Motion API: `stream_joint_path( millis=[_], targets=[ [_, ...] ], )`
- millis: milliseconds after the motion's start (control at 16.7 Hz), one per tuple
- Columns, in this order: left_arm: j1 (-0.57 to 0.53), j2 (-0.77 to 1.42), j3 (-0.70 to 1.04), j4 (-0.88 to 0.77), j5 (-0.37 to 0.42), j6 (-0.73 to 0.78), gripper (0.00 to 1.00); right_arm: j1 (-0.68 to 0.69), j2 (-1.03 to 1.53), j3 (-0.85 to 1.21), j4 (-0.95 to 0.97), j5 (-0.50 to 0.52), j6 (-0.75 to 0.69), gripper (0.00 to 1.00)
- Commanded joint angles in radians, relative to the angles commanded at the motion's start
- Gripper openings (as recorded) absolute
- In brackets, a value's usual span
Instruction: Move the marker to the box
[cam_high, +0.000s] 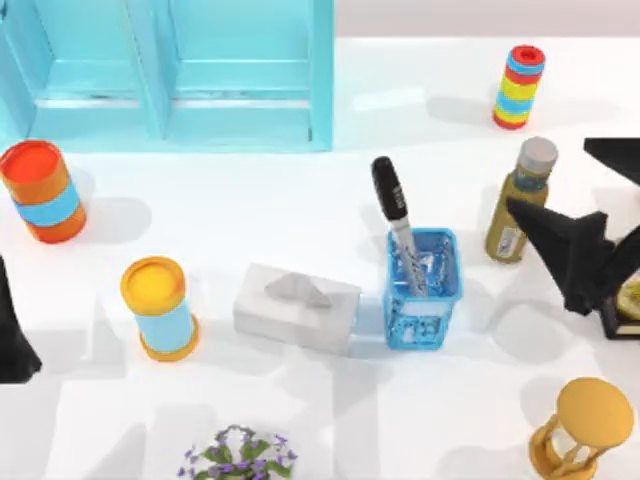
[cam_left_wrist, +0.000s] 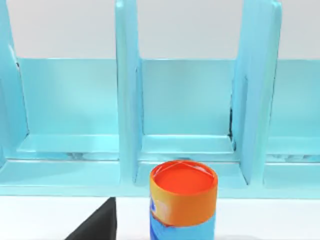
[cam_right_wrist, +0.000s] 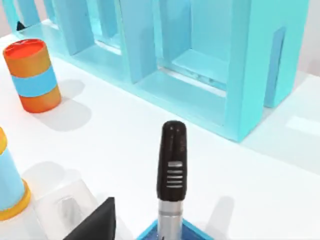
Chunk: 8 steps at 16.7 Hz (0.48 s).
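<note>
The marker (cam_high: 395, 215) stands tilted in the blue mesh box (cam_high: 423, 300) at the table's middle right, its black cap (cam_right_wrist: 171, 160) up and its grey barrel down inside the box (cam_right_wrist: 150, 232). My right gripper (cam_high: 555, 200) hovers to the right of the box, apart from the marker, open and holding nothing; one of its fingers (cam_right_wrist: 95, 222) shows in the right wrist view. My left gripper (cam_high: 12, 335) stays parked at the table's left edge, open, and one of its fingers (cam_left_wrist: 97, 225) shows in the left wrist view.
A turquoise shelf (cam_high: 170, 75) stands at the back left. Around the box are an orange-and-blue can (cam_high: 42, 190), a yellow-and-blue can (cam_high: 160, 308), a white tissue box (cam_high: 296, 305), an olive bottle (cam_high: 520, 205), a striped can (cam_high: 519, 86), an hourglass (cam_high: 585, 430) and a flower plant (cam_high: 237, 455).
</note>
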Motion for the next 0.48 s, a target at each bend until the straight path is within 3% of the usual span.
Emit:
stream_joint_path(
  millis=[480],
  targets=[
    [0.000, 0.000, 0.000, 0.000, 0.000, 0.000, 1.00, 0.050, 0.390, 0.074, -0.002, -0.074, -0.056, 1.00]
  ],
)
